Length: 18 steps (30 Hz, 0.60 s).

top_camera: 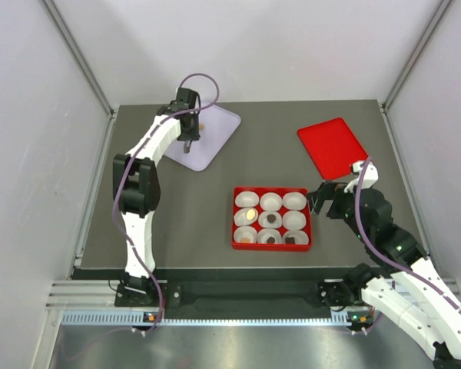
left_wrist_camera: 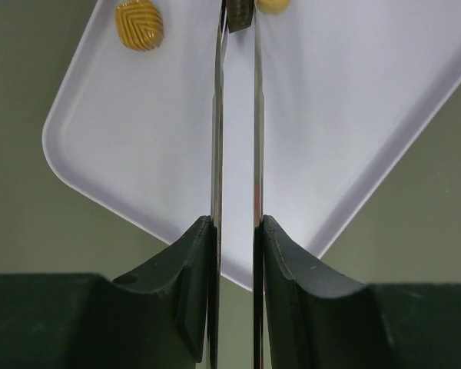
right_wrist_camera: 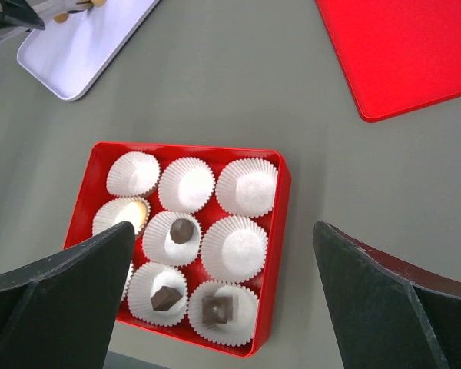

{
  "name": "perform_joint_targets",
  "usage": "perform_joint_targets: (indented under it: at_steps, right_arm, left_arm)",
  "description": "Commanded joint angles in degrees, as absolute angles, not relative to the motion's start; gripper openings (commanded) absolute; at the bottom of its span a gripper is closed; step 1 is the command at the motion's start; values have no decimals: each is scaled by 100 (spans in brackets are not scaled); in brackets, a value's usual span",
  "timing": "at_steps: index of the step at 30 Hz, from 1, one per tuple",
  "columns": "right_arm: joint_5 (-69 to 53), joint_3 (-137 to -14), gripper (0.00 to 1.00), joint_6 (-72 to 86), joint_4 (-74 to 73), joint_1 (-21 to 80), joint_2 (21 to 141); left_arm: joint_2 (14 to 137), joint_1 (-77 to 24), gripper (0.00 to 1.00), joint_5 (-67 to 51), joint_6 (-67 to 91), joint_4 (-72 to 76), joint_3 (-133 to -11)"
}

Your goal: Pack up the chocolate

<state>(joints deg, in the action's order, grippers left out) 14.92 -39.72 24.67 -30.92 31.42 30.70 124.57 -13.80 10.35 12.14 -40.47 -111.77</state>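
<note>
Thin metal tongs point(left_wrist_camera: 217, 115) are pinched between the fingers of my left gripper point(left_wrist_camera: 237, 223), which hangs over the lavender tray point(left_wrist_camera: 138, 154). The tong tips close around a small dark chocolate point(left_wrist_camera: 240, 15). Two tan chocolates point(left_wrist_camera: 139, 24) point(left_wrist_camera: 273, 4) lie loose on the tray beside it. The red box point(right_wrist_camera: 280, 231) holds nine white cups. Dark chocolates point(right_wrist_camera: 182, 230) point(right_wrist_camera: 164, 298) point(right_wrist_camera: 219, 309) sit in three cups and a tan one point(right_wrist_camera: 132, 211) in another. My right gripper point(right_wrist_camera: 223, 228) hovers open above the box's right side, holding nothing.
The red lid point(top_camera: 332, 146) lies flat at the back right of the table. The lavender tray point(top_camera: 207, 137) is at the back left, the red box point(top_camera: 271, 247) in the middle. Grey walls close in the table's sides and back.
</note>
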Motion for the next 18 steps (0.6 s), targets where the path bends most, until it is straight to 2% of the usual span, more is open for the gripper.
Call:
perform_joint_targets:
  at_steps: [1,8,18]
  right_arm:
    - [1459,-4087,100,2514,-2979,3085,2945]
    - [1485,-4166,100,2487,-3102,3085,2883]
    - [1459,-4148,100,2628,-3296,3094,2795]
  left_arm:
    - [11577,-1371,31,792,1406,-4069,-11014]
    - [10636,-1643,30,405,1600,-3823,-10021]
    - [9686,-2302,30,27,1600,-3797,-9422]
